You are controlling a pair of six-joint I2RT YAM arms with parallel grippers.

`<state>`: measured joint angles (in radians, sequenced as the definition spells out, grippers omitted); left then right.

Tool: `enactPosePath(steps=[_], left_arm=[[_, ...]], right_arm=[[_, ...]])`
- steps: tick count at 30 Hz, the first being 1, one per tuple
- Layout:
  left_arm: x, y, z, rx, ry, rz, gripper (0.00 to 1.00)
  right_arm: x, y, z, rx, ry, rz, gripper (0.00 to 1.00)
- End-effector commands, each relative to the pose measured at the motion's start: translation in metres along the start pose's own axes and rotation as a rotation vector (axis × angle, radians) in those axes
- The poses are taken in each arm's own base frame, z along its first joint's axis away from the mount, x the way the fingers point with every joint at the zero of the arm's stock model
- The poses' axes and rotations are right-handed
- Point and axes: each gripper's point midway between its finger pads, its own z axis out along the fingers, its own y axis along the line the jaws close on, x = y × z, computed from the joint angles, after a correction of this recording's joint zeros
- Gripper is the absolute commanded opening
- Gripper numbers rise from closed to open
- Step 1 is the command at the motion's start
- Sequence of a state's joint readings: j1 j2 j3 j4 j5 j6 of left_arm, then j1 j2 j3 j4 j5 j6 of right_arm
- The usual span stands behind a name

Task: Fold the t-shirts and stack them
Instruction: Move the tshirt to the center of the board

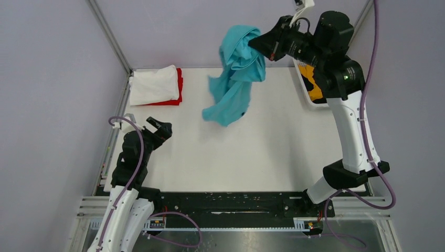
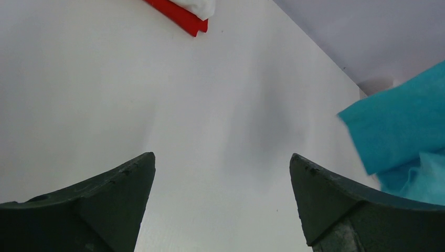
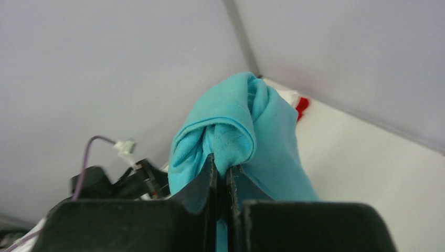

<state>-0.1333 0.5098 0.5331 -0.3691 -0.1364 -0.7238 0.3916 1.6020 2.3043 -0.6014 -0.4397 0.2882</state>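
— The white table (image 1: 273,152) is sitting inside pale grey walls. What is the right gripper (image 3: 221,169) doing up there?

— Its two fingers are squeezing tight together, and they are pinching a bunched fold of the turquoise t-shirt (image 1: 236,79). It is holding the shirt high over the far side of the table.

— Is the shirt lying flat?

— No. It is hanging down from the gripper like a long, twisty rope. Its low end is pointing toward the left and the near side. I cannot tell if that end is touching the table.

— And the left gripper (image 1: 157,127)?

— It is hovering low at the near left with its fingers spread wide, holding nothing. The shirt's low end is hanging off to its right and further out, well apart from it.

— So which arm is nearer to that loose end?

— The left one, I am thinking. It needs to reach out and to the right to catch it.

— Where are the other shirts?

— The white t-shirt (image 1: 153,84) is lying folded on the red t-shirt (image 1: 179,86) in the far left corner. A basket (image 1: 313,104) is sitting far right with yellow cloth (image 1: 315,92) inside.
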Motion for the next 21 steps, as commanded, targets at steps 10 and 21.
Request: enactPosePath(steps=[10, 21], left_arm=[[0.029, -0.014, -0.008, 0.05, 0.165, -0.14, 0.99], [0.126, 0.021, -0.006, -0.021, 0.492, -0.101, 0.99]], right_arm=[[0.2, -0.091, -0.036, 0.379, 0.105, 0.26, 0.15], [0.338, -0.22, -0.18, 1.138, 0.285, 0.203, 0.99]])
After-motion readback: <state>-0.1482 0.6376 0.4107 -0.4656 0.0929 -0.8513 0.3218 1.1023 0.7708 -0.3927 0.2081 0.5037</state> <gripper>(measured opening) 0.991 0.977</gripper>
